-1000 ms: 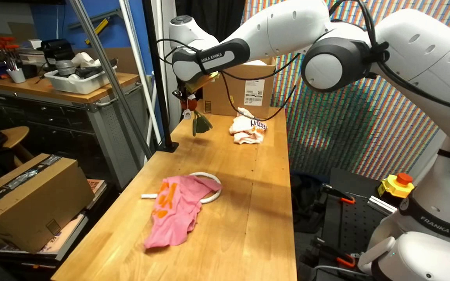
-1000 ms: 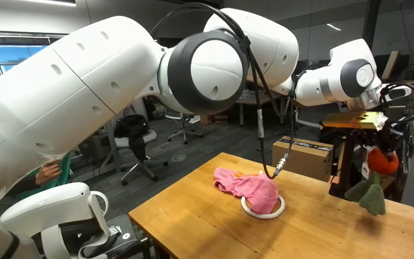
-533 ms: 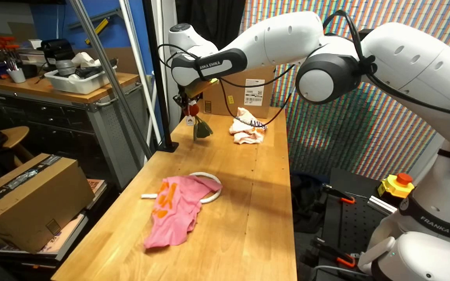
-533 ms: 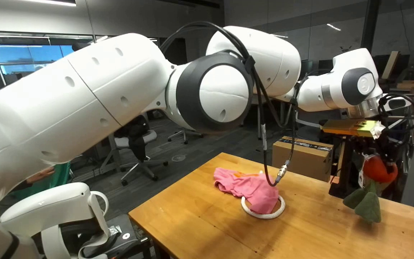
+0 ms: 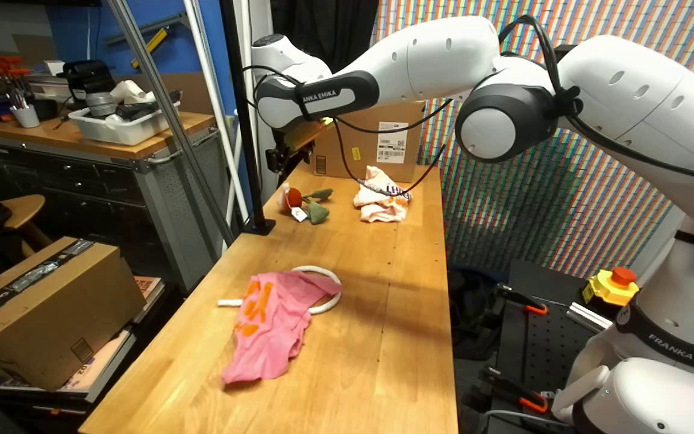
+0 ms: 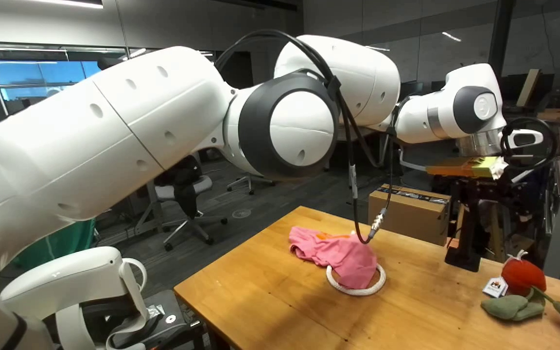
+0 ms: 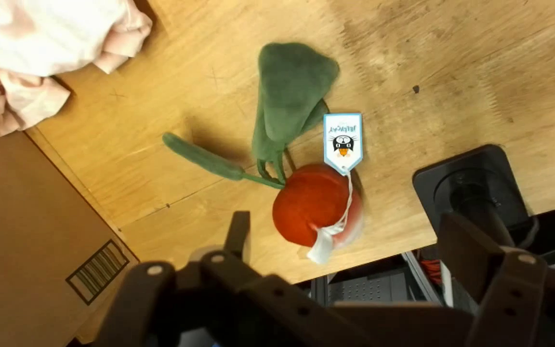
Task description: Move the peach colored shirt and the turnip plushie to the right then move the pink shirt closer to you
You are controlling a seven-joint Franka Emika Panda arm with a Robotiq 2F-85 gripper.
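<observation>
In the wrist view, the gripper [image 7: 351,243] had its fingers wide apart, and the turnip [image 7: 311,202] lay below them on the table [image 7: 451,43]. The cat face on the turnip's tag [image 7: 343,140] was clear only there. The peach shirt [image 5: 380,211] lay near the turnip in an exterior view; the wrist view showed part of it. Both exterior views showed the pink shirt [image 6: 334,253] partly over a white rope [image 6: 358,292], well away from the turnip.

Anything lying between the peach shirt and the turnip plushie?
No objects, just a stretch of bare wooden tabletop between the peach shirt and the turnip plushie, shown in the wrist view.
</observation>
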